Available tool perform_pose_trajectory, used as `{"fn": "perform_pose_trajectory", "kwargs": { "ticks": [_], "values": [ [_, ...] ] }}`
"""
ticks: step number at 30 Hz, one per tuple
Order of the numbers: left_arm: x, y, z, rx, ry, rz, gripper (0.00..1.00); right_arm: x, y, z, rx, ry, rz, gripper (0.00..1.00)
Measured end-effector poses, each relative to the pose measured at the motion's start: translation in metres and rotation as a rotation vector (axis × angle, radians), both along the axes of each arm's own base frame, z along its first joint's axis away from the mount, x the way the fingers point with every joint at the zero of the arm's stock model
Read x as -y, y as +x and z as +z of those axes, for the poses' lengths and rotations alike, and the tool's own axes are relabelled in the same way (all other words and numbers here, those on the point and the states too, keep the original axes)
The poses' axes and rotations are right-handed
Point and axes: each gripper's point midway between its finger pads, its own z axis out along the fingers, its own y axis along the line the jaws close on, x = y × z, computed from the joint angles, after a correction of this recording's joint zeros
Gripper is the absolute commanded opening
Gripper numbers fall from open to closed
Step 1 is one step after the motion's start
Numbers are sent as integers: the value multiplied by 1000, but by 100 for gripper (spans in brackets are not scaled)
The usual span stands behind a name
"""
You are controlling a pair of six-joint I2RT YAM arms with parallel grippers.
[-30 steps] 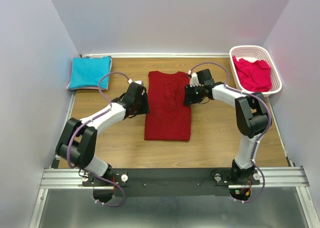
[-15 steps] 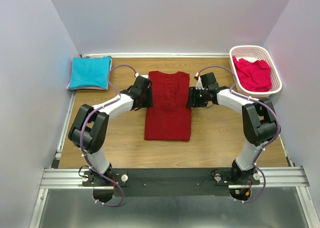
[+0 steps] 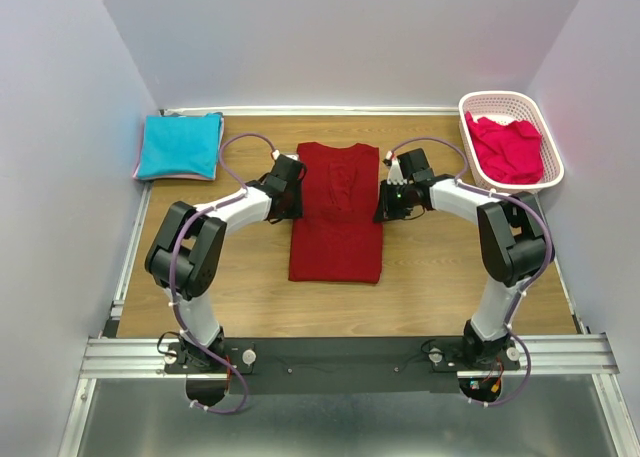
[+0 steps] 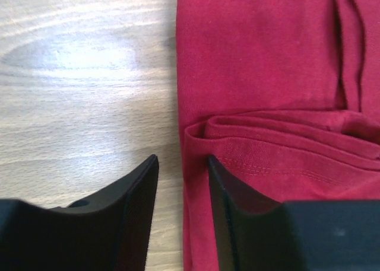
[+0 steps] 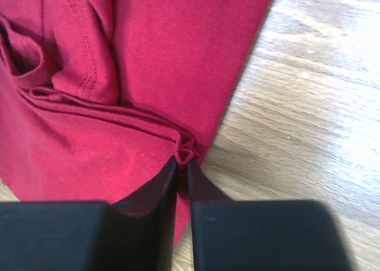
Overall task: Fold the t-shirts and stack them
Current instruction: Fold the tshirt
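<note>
The dark red t-shirt (image 3: 336, 217) lies flat mid-table, folded into a long strip. My left gripper (image 3: 296, 199) is open at its left edge; in the left wrist view (image 4: 183, 164) one finger is on the wood and the other over the cloth (image 4: 261, 63), with the edge between them. My right gripper (image 3: 384, 202) is at the shirt's right edge; in the right wrist view (image 5: 182, 161) it is shut on a small bunch of the red cloth (image 5: 148, 57). The turquoise t-shirt (image 3: 180, 145) lies folded at the back left. The pinkish-red t-shirt (image 3: 508, 147) is crumpled in the basket.
The white latticed basket (image 3: 552, 167) stands at the back right corner. Walls close in the table on the left, back and right. Bare wood (image 3: 450, 267) shows on both sides of the red shirt.
My left gripper has moved down and in to the shirt's left edge, the arm folding closer. My right gripper has shifted slightly along the right edge.
</note>
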Motion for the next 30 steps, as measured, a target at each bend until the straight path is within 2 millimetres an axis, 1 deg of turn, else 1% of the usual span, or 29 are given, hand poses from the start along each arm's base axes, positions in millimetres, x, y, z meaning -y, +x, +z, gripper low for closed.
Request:
{"fn": "perform_pose_trajectory", "kwargs": {
  "ticks": [1,2,3,4,6,9,12,18,22,25,30],
  "values": [
    [0,0,-2,-5,3,0,34,-1,0,1,1,4,5,10],
    [0,-1,-3,-8,4,0,30,-1,0,1,0,7,8,7],
    [0,-1,-5,-11,6,-1,21,-2,-1,1,1,10,13,2],
    [0,-1,-6,-13,5,2,17,-3,0,2,5,12,19,1],
    [0,-1,-6,-14,4,4,8,-4,1,4,12,15,28,1],
    [0,-1,-6,-13,4,4,2,-5,4,7,26,17,41,1],
    [1,0,-5,-8,-1,8,0,-6,8,11,45,19,57,1],
    [-3,3,-7,-3,-14,31,0,-8,20,17,97,5,102,1],
    [-12,2,-13,-11,-24,68,0,-7,25,8,108,-20,126,1],
    [-14,2,-14,-10,-35,87,0,-6,28,-6,99,-35,138,1],
    [-16,2,-14,-5,-51,108,0,-7,39,-6,129,-35,142,1]
  ]
}}
